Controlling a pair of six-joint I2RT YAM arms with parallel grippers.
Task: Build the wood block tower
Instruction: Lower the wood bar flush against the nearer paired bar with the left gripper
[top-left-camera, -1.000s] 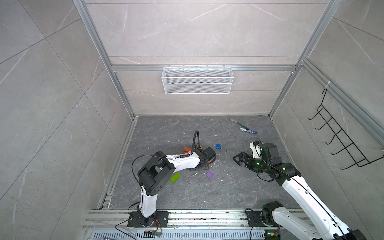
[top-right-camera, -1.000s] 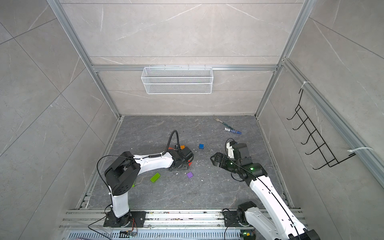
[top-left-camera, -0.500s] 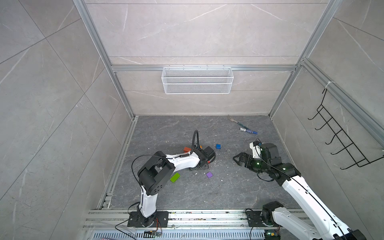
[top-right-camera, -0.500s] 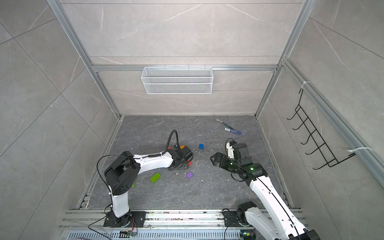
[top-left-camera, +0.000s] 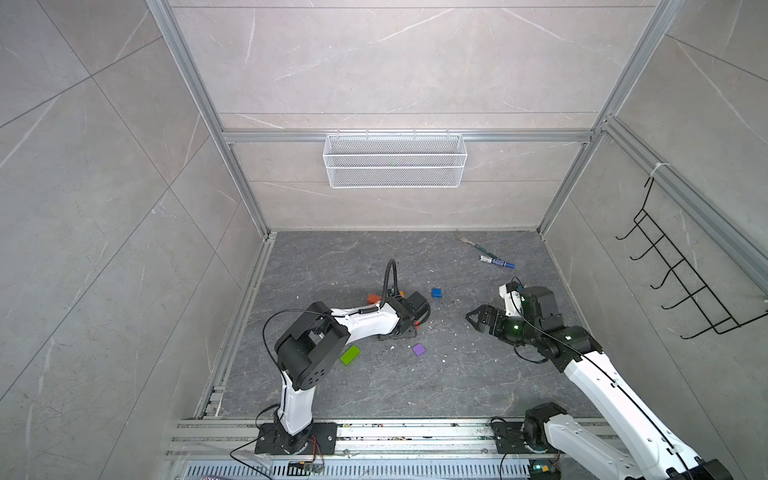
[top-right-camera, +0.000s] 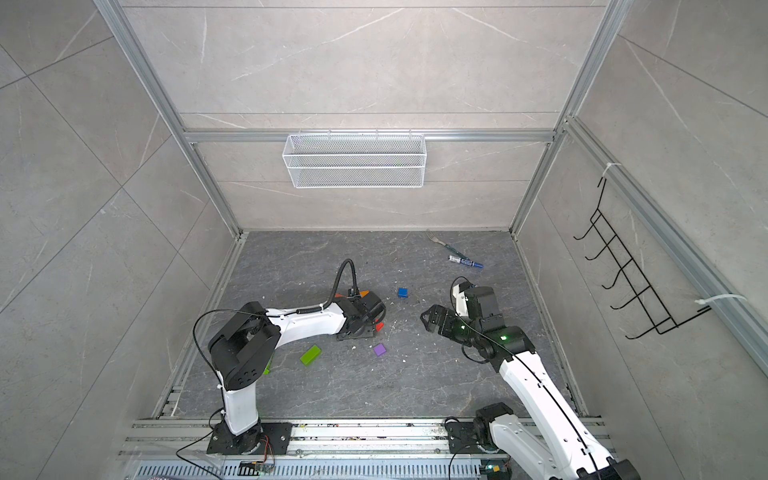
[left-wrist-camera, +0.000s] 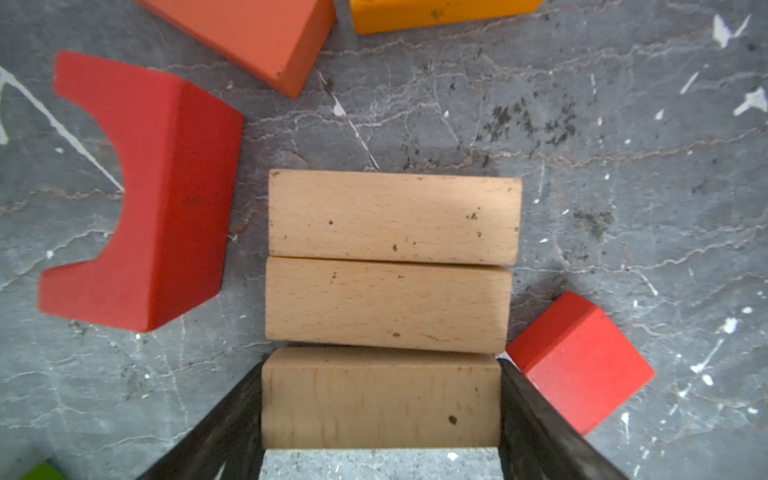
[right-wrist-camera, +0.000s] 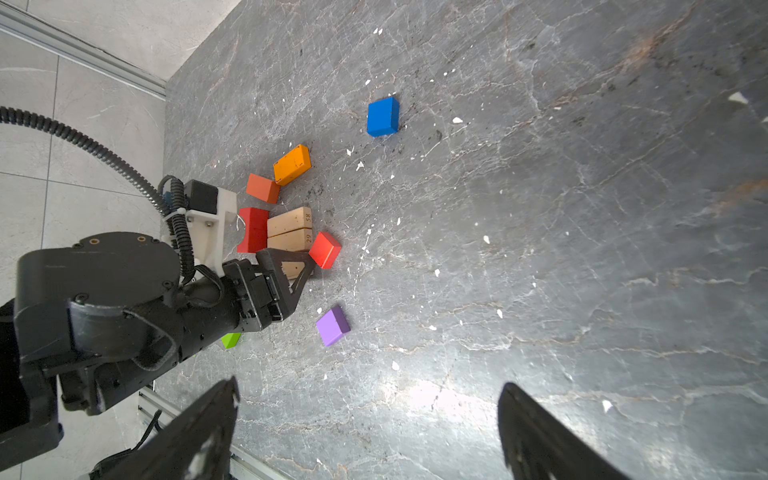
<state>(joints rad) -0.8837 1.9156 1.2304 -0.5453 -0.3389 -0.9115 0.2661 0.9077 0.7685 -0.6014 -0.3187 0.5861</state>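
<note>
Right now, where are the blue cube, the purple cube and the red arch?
blue cube (right-wrist-camera: 382, 117): right wrist view, on its top face.
purple cube (right-wrist-camera: 330, 328): right wrist view, on its top face.
red arch (left-wrist-camera: 178, 199): left wrist view, on its broad flat side.

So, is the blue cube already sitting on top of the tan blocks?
No, in the right wrist view the blue cube lies alone on the floor, well apart from the tan blocks.
</note>
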